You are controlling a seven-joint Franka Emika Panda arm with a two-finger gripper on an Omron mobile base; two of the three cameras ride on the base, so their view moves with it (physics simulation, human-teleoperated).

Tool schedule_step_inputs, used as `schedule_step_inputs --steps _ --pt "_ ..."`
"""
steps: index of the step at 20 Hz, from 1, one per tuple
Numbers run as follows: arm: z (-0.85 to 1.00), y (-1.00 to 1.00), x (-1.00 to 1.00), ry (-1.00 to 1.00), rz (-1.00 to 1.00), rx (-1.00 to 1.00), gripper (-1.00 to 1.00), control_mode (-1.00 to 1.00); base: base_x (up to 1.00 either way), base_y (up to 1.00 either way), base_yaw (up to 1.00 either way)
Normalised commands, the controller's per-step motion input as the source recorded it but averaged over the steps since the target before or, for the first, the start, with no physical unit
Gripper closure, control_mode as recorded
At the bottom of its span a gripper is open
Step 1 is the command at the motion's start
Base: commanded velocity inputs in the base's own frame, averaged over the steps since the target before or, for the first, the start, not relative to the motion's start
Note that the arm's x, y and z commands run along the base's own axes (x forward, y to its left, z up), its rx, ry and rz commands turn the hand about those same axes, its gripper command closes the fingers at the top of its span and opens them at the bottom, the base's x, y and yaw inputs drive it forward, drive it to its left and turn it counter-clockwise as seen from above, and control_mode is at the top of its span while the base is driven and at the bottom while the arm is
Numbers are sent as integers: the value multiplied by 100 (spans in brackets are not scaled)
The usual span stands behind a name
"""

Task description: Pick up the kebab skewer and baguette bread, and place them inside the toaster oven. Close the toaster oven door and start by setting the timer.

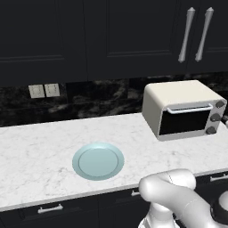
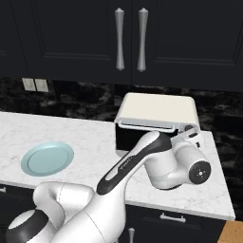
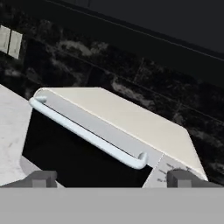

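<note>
While the jaws gape, the toaster oven door (image 3: pixel 74 153) seemingly sits just ahead.

toaster oven (image 2: pixel 159 110) front behind arm

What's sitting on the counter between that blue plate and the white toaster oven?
Nothing: in the left base view, only bare marble counter lies between the plate and the toaster oven.
</note>
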Motion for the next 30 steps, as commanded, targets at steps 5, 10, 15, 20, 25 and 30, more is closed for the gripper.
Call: schedule_step_inputs --steps 5,10,15,20,25,30 --pt "-7 -19 0 -20 19 -33 -100 -100 0 0 0" --pt "-38 0 7 -8 1 -37 -100 -100 0 0 0" --pt "-45 3 13 -4 0 -37 -100 -100 0 0 0" --pt "-17 2 1 -12 0 -27 -100 -100 0 0 0" --pt "-8 0 3 -11 0 -6 -100 -100 0 0 0" --pt "-13 -1 14 -2 0 -1 -100 -100 0 0 0"
